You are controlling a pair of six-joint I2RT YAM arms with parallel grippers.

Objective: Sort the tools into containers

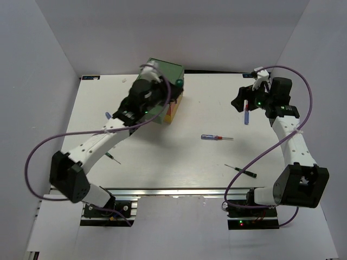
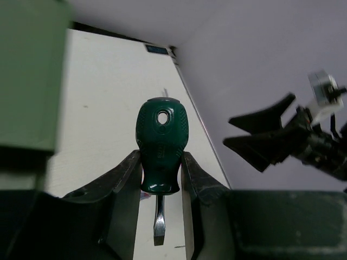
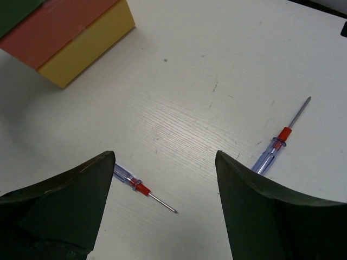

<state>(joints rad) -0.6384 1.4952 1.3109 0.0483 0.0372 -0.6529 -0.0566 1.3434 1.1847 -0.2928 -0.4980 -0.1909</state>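
My left pincer [image 2: 161, 165] is pinching the stubby green-handled screwdriver [image 2: 160, 142] by the narrow neck of its handle, one finger pressed on each side. The fat end with its hole points away from the wrist camera and the flat blade points back toward it. From the top camera the tool hangs at the far right edge of the chest [image 1: 169, 71], at the level of its green top. I cannot tell whether it is over a drawer or just beside the chest. My right pincer [image 3: 164, 162] is spread wide with nothing between its fingers, and it hovers above the worktop [image 1: 206, 162] on the far right side. Below it lie two slim tools, apart from each other: one blue-and-red screwdriver [image 3: 138, 187] next to the left finger and a second blue-and-red screwdriver [image 3: 277, 146] next to the right finger. The orange drawer [image 3: 57, 24] and the yellow drawer [image 3: 89, 46] show from the side, and no knobs are in view. A thin black screwdriver [image 1: 242, 171] lies on the near right of the worktop. Another thin one [image 1: 114, 158] rests just beside my left arm.
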